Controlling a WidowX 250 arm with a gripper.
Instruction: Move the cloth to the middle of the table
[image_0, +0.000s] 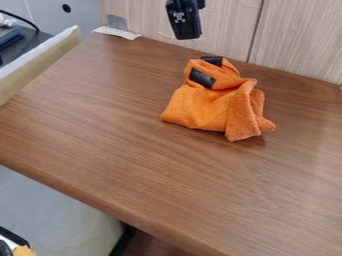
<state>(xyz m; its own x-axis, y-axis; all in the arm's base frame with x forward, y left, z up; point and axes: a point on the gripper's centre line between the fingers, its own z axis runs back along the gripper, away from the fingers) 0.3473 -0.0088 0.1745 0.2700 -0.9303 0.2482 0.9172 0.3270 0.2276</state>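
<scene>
**Orange Cloth Awaits Lift as Loose Folds Pose Risk**

A black gripper (188, 31) hangs above the far side of a wooden table (120, 140); from where I stand, I cannot tell whether it is spread or pressed together. Below it, slightly to the right and well apart, the orange cloth (207, 107) sits in a rumpled heap, dark patches (202, 78) showing near its peak. Pale panelling (227, 30) rises behind the gripper. A shallow pinch on the upper folds could let the cloth slip free or unfurl mid-carry; coming down off-centre could simply topple the pile, leaving it short of the table's middle.
</scene>
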